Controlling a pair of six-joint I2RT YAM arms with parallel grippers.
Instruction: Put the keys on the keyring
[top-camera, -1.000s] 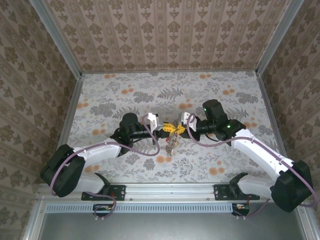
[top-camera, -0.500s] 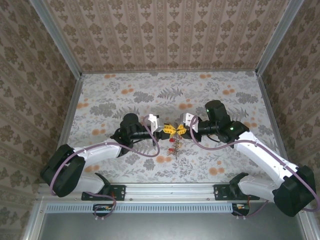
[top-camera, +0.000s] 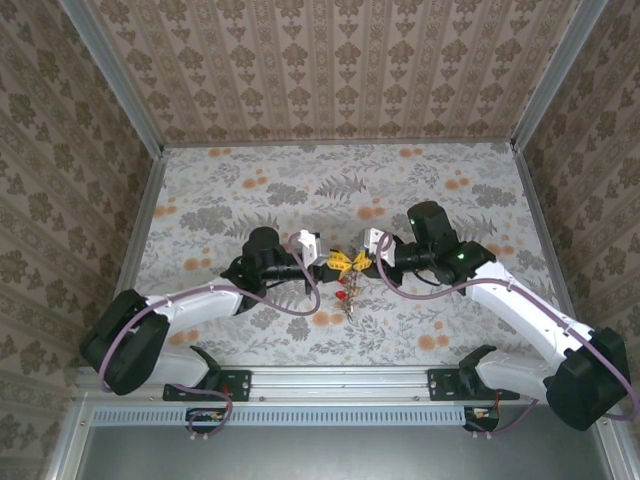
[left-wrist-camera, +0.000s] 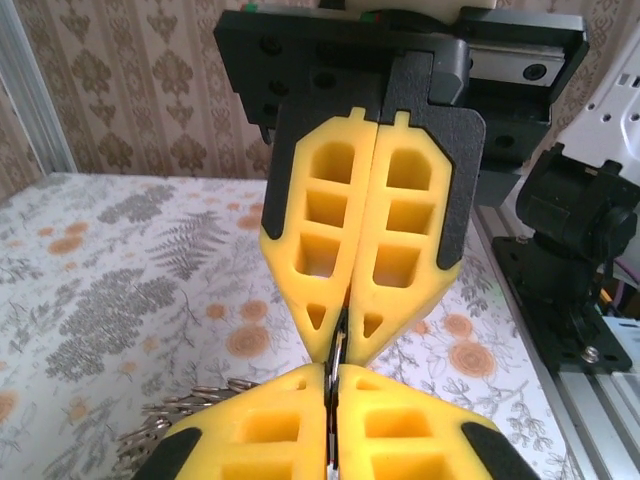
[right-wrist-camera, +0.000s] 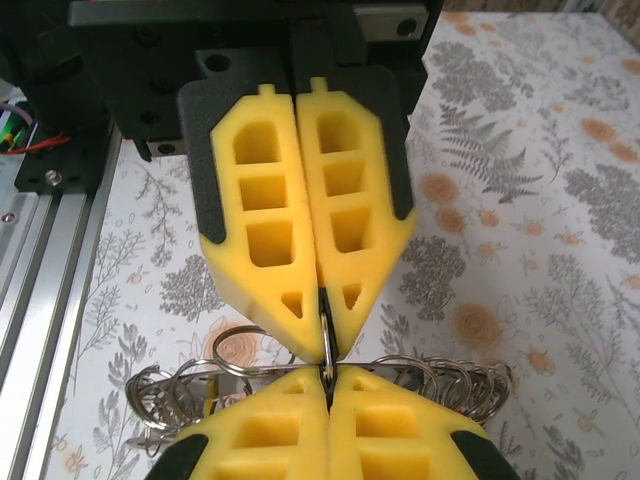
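top external view: two arms, one from each near corner of the tabletop (top-camera: 250, 180), bring two hands tip to tip near its middle, the left hand (top-camera: 337, 263) against the right hand (top-camera: 357, 259). just below their meeting point, toward the near edge, sits one small cluster, the keys (top-camera: 345, 292); two red heads can be counted in it, the rest is too fine to number, and i cannot tell whether it hangs or touches the cloth. the tabletop is covered in a pale print of grey leaves and orange blossoms, walled on three sides by brown patterned wallpaper (top-camera: 330, 60), with an aluminium rail (top-camera: 340, 385) along the near edge.

right wrist view brings out what is too small from above: one thin grey wire, the keyring (right-wrist-camera: 326, 335), runs edge-on from the pressed-together yellow pads of the left hand down into the equally closed pads of the right hand, so both pinch it. a row of small split rings (right-wrist-camera: 455, 380), at least six, fans out to either side.

left wrist view gives the same pinch from the opposite side, the metal as a dark sliver.
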